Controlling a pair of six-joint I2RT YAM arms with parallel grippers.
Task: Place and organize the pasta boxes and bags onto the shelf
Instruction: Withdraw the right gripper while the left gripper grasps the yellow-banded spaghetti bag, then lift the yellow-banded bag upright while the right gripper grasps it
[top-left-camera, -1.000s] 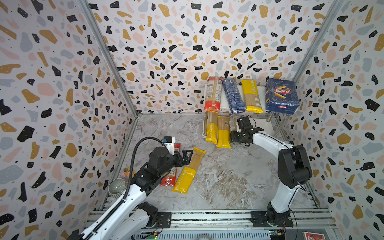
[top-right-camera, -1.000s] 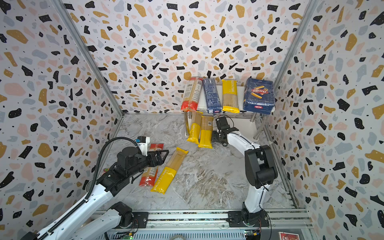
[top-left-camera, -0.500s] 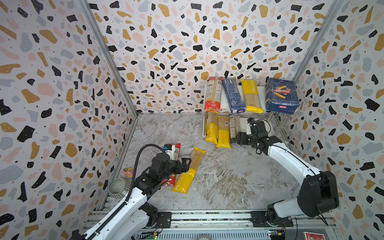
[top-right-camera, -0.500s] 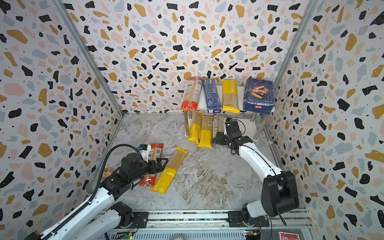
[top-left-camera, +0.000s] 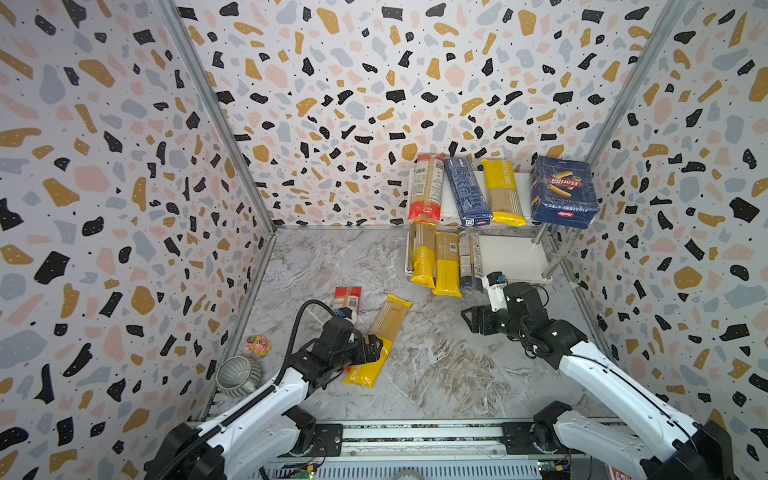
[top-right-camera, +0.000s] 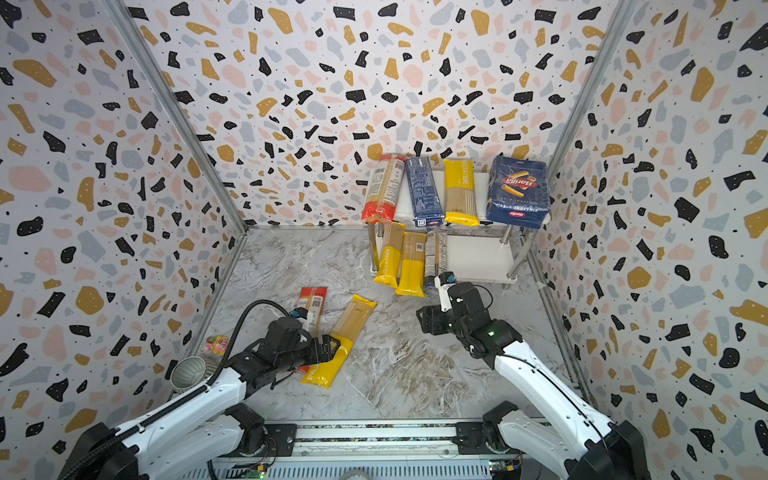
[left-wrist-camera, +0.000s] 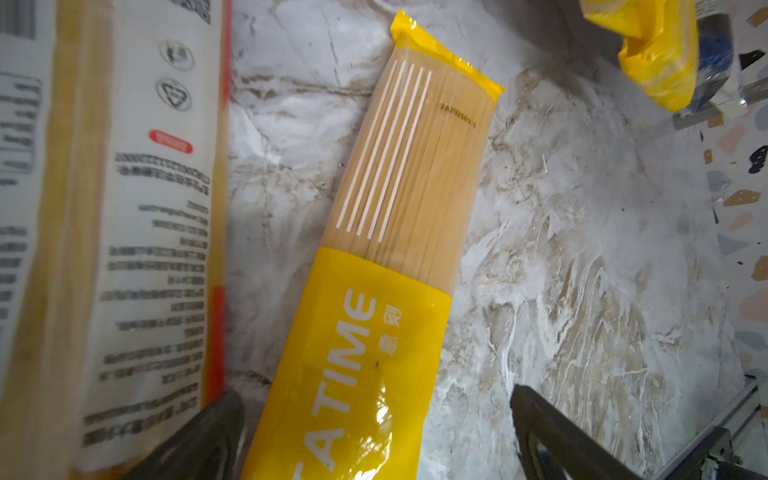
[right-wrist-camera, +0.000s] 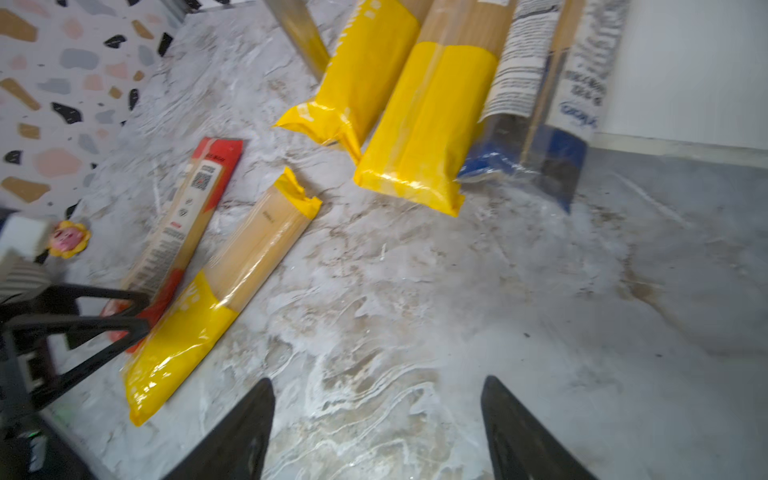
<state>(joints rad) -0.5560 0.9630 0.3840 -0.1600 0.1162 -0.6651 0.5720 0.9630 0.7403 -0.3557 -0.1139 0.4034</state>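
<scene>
step: floor pickup | yellow bag (top-left-camera: 392, 318) well in front of shelf (top-left-camera: 511, 253), bracketed by left gripper (top-left-camera: 376, 347), jaws wide | right gripper (top-left-camera: 471, 320) parted, empty, near shelf | next: closure needed, then lift to shelf

On the top board of the white, chrome-legged shelf (top-left-camera: 451, 205), a red-ended bag (top-left-camera: 426, 189), the narrow blue box (top-left-camera: 467, 193), a yellow bag (top-left-camera: 503, 193) and the wide Barilla box (top-left-camera: 563, 193) are laid side by side. Two yellow bags (top-left-camera: 424, 259) and a dark-ended bag (top-left-camera: 469, 259) are lined up at the lower board's left, with their ends overhanging the front edge. A slanted yellow packet (top-left-camera: 382, 336) and a red-ended packet (top-left-camera: 348, 297) are left flat on the floor (top-left-camera: 436, 374).
</scene>
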